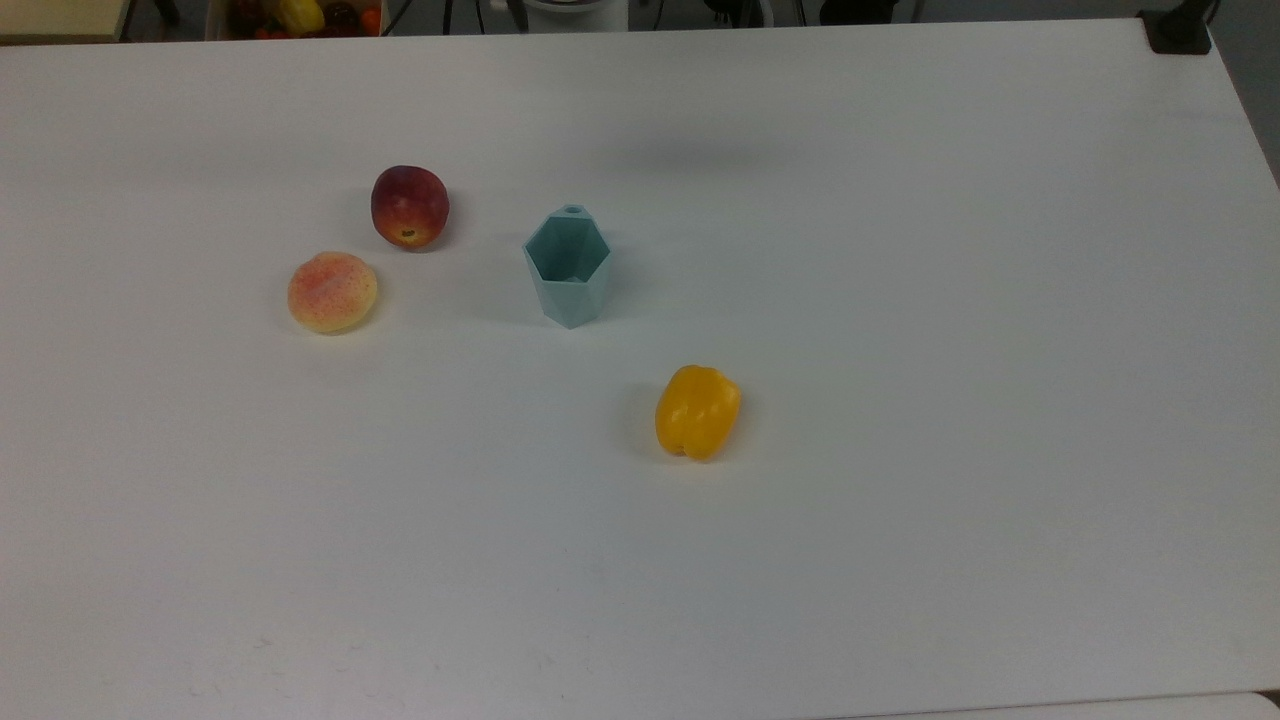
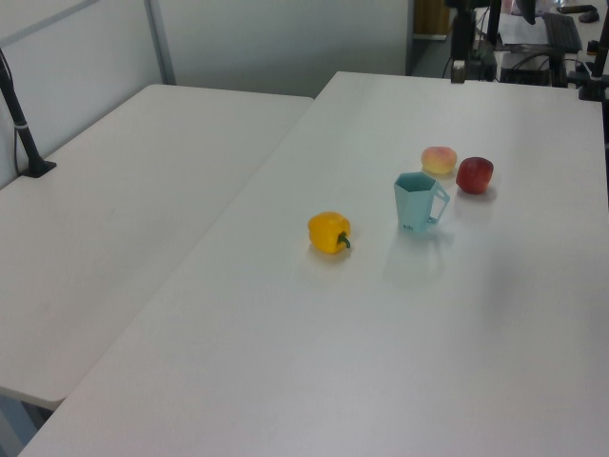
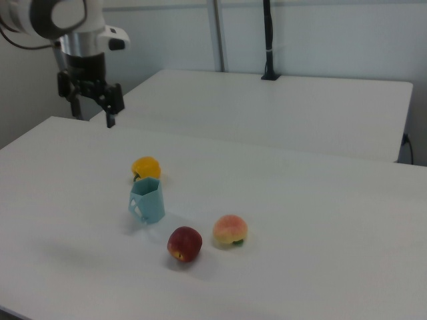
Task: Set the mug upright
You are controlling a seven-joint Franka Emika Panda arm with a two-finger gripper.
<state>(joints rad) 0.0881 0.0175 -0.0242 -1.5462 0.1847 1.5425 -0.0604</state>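
The mug [image 1: 567, 268] stood upright on the surface [image 1: 900, 300] between the red apple [image 1: 410, 206] and the yellow pepper [image 1: 697, 410]. The end effector [image 3: 91, 100] hung high, fingers apart and empty — only a careless return could topple it.

We count one mug [image 1: 567, 268], standing upright on the table [image 1: 900, 300] with its open mouth facing up. Around it we count three pieces of produce: one dark red apple [image 1: 410, 206], one pink-and-yellow peach [image 1: 332, 291], and one yellow bell pepper [image 1: 697, 410]. That makes four loose things on this table in all. We count two white tables: the one that bears the things, and a second table [image 2: 124, 190] just beside it. In the right view we count one robot arm [image 3: 70, 27] with one gripper [image 3: 90, 100], its two fingers spread apart above the table.
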